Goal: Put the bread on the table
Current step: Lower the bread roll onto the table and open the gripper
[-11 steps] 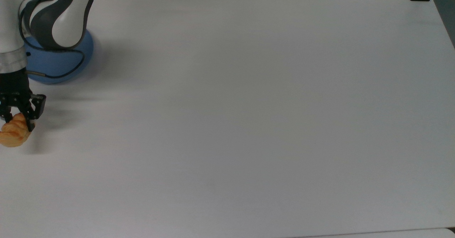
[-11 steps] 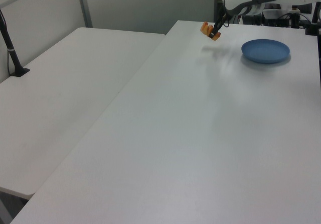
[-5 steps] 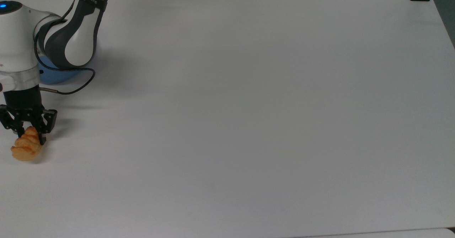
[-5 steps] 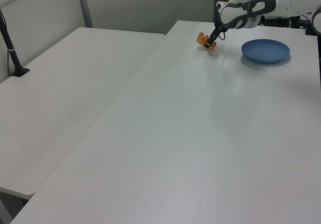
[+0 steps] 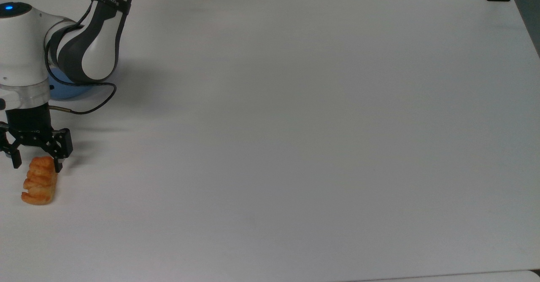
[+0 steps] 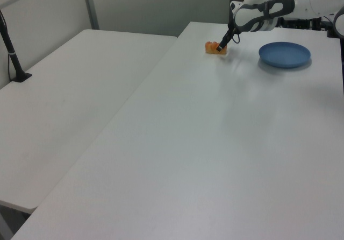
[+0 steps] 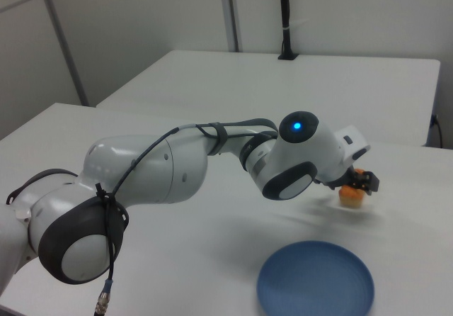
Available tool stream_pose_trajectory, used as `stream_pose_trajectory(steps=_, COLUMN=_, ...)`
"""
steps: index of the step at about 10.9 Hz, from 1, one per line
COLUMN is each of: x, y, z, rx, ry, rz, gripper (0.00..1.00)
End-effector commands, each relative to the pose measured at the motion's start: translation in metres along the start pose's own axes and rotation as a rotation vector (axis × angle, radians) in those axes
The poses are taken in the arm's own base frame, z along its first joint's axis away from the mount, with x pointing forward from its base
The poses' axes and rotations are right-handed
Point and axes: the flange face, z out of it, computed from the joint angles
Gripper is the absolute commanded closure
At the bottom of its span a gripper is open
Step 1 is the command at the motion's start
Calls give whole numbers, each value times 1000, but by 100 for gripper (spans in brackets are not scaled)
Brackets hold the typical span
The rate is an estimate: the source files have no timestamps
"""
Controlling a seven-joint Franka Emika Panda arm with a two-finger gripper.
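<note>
One small bread (image 5: 39,180) lies on the white table (image 5: 295,126), close to the top view's left edge. It is down flat, off the blue plate (image 6: 285,54), so we think the job is nearly done.

We guess the bread is light and soft, with bumpy ridges. A hard squeeze could squash it or break bits off. The best place to hold it is across its short middle, with a gentle pinch.

Our claw (image 5: 37,165) sits right at the end of the bread that is nearer the arm. Its two fingers (image 5: 59,165) are spread apart, one on each side of that end. They do not pinch the bread. We cannot tell if a finger touches it.
</note>
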Motion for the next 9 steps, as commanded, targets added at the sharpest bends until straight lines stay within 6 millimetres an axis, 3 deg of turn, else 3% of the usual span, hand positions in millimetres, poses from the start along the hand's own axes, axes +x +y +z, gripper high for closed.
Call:
stream_pose_trajectory(steps=1, x=8, y=-2, z=-9, rx=-18, ry=21, rz=1, gripper=0)
stream_pose_trajectory(steps=4, x=31, y=4, z=-87, rx=-22, ry=56, rz=13, gripper=0)
stream_pose_trajectory(steps=5, x=29, y=1, z=-110, rx=-1, ry=36, rz=17, gripper=0)
stream_pose_trajectory(steps=9, x=39, y=-9, z=-238, rx=193, ry=-129, rz=113, gripper=0)
